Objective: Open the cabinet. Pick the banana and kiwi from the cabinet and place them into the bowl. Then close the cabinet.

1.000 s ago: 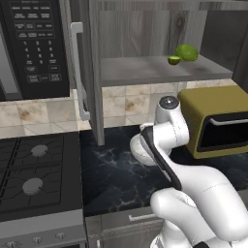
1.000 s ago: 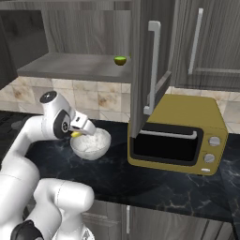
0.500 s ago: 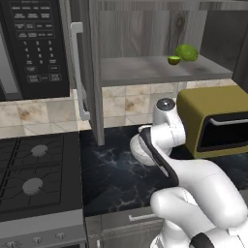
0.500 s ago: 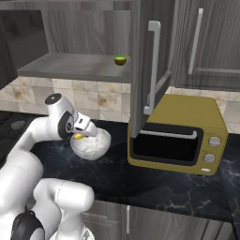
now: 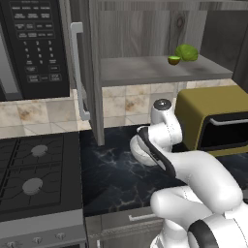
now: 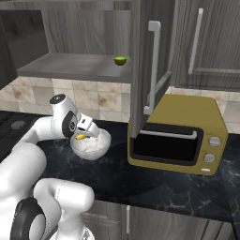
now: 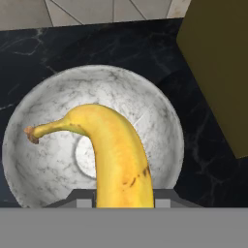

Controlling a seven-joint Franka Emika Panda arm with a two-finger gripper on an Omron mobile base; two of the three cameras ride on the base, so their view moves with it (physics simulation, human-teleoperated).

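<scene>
Cabinet [image 5: 145,43]: both doors stand open. Left door [image 5: 89,72] is swung out toward the near side, its bar handle facing the microwave [image 5: 34,46]; the right door [image 6: 150,65] hangs out over the toaster oven [image 6: 176,133]. The grey shelf [image 5: 160,70] inside is exposed.

Surface [image 6: 154,180]: dark marbled stone, carrying the bowl and the olive-yellow toaster oven, with a stovetop [image 5: 34,174] at the far left end.

Toaster oven: sits right of the bowl, close beside it but apart.

Bowl [image 6: 93,147]: upright on the surface below the open cabinet, between the stovetop and the toaster oven. The hand view looks straight down into it; the white marbled inside [image 7: 48,160] is bare under the banana.

Green lumpy fruit [image 5: 187,52]: on the shelf toward its right end, just beside the kiwi.

Hand [image 6: 84,135]: positioned over the bowl, pointing down, gripping the banana at one end. The grip is seen in the hand view, where the fruit rises from between the fingers.

Banana [image 7: 114,150]: held above the bowl's middle, its stem end curving away over the bowl's inside. Whether it touches the bowl cannot be told.

Kiwi [image 5: 174,60]: resting on the shelf about midway back.
</scene>
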